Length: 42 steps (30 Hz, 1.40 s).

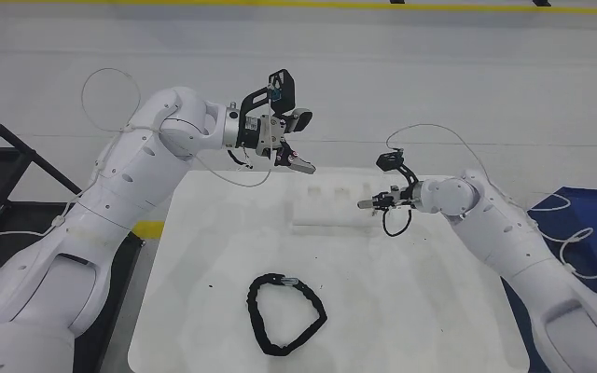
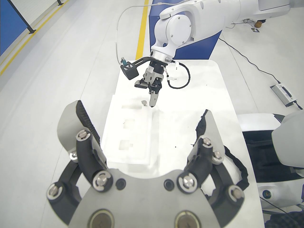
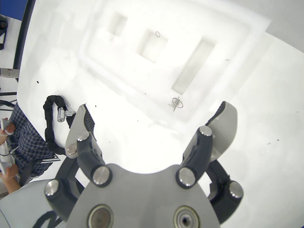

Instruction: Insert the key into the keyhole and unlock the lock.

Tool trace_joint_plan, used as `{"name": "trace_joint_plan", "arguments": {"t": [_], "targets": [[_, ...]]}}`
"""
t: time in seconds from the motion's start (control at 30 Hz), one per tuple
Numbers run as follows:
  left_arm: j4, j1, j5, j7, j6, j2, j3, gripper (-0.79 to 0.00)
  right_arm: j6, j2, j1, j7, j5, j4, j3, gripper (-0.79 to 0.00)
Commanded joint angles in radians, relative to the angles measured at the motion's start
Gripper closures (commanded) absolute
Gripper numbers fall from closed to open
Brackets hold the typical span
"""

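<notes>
Item count, bench log:

- Table: 1, white.
- Foam tray: 1, white.
- Recesses in the tray: 3, all rectangular (2 short, 1 long).
- Key: 1.
- Wire rings: 2, being 1 key ring and 1 loose ring.
- Chain lock: 1, black-sleeved.
- Lock cylinder: 1, silver.
- Grippers: 2, the left gripper and the right gripper, with 2 fingers each.

White table, recessed foam tray, small ring
</notes>
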Motion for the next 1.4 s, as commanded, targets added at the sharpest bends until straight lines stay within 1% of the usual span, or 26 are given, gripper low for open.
{"name": "trace_joint_plan", "arguments": {"t": [0.0, 0.2, 0.4, 0.73, 0.87, 1.37], "targets": [[0.000, 0.000, 0.000, 0.000, 0.000, 0.000, 0.000, -0.785, -0.014, -0.019, 0.013, 0.016, -0.003, 0.032, -0.019, -0.785], [0.000, 0.000, 0.000, 0.000, 0.000, 0.000, 0.000, -0.785, -0.037, -0.076, 0.044, 0.054, 0.027, 0.134, -0.059, -0.785], [0.000, 0.000, 0.000, 0.000, 0.000, 0.000, 0.000, -0.785, -0.091, -0.127, 0.071, 0.077, 0.046, 0.241, -0.084, -0.785], [0.000, 0.000, 0.000, 0.000, 0.000, 0.000, 0.000, -0.785, -0.184, -0.198, 0.122, 0.136, 0.044, 0.382, -0.113, -0.785], [0.000, 0.000, 0.000, 0.000, 0.000, 0.000, 0.000, -0.785, -0.215, -0.223, 0.136, 0.132, 0.031, 0.424, -0.122, -0.785], [0.000, 0.000, 0.000, 0.000, 0.000, 0.000, 0.000, -0.785, -0.218, -0.225, 0.138, 0.131, 0.027, 0.427, -0.123, -0.785]]}}
